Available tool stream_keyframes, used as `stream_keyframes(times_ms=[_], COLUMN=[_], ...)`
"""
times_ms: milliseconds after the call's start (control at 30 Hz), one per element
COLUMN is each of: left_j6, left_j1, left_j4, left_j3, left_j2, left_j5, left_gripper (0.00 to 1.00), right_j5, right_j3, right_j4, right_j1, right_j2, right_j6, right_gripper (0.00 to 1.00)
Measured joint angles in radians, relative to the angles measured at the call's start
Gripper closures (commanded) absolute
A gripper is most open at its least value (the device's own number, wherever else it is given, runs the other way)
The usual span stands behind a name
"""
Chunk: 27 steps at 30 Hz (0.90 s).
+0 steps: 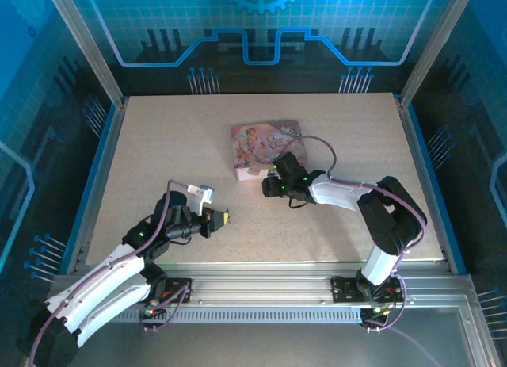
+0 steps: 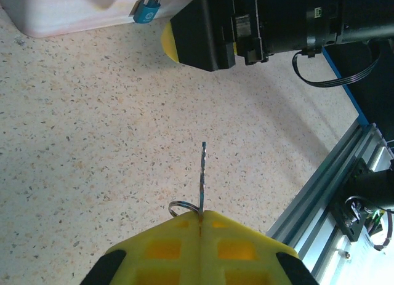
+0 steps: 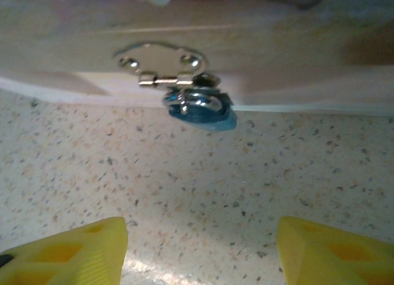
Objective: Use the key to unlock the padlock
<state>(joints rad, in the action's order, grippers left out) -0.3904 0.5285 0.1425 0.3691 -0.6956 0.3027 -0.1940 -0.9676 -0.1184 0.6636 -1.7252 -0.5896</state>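
Currently the left fingers point(image 2: 178, 239) are pressed together on the key point(image 2: 202, 174). They pinch it at its head, so that the thin blade sticks straight out from between the yellow tips. The key ring point(image 2: 182, 207) shows just to one side of them. The blade is clear of the speckled tabletop point(image 1: 158, 145) and points toward the right, and the pink box point(image 1: 265, 141) lies near the middle of the scene.

The padlock point(image 3: 202, 110) is small and blue. It hangs from a metal hasp point(image 3: 159, 60) on the near wall of the box, low down by the tabletop; whether it touches the surface I cannot tell.

The right fingers point(image 3: 80, 248) are spread wide with nothing between them. In the right wrist view they sit just near of the padlock, one yellow tip on each side of it, and do not touch it. From above, the right arm reaches in from the right to the near edge of the box. The left fingers sit nearer and further left, and open tabletop lies between the key's tip and the padlock.
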Motion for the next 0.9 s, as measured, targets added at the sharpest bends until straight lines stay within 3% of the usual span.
stream_keyframes(times_ms=[300, 900], left_j6=[0.001, 0.035], left_j1=[0.0, 0.0], left_j4=[-0.02, -0.02], left_j3=[0.0, 0.0], left_j2=[-0.004, -0.042], left_j5=[0.0, 0.002], left_gripper=[1.0, 1.0], right_j5=[-0.128, -0.2], right_j3=[-0.161, -0.259], right_j4=[-0.023, -0.068], right_j1=[0.016, 0.017], right_j2=[-0.108, -0.198], right_j6=[-0.013, -0.013], right_gripper=[0.43, 0.53])
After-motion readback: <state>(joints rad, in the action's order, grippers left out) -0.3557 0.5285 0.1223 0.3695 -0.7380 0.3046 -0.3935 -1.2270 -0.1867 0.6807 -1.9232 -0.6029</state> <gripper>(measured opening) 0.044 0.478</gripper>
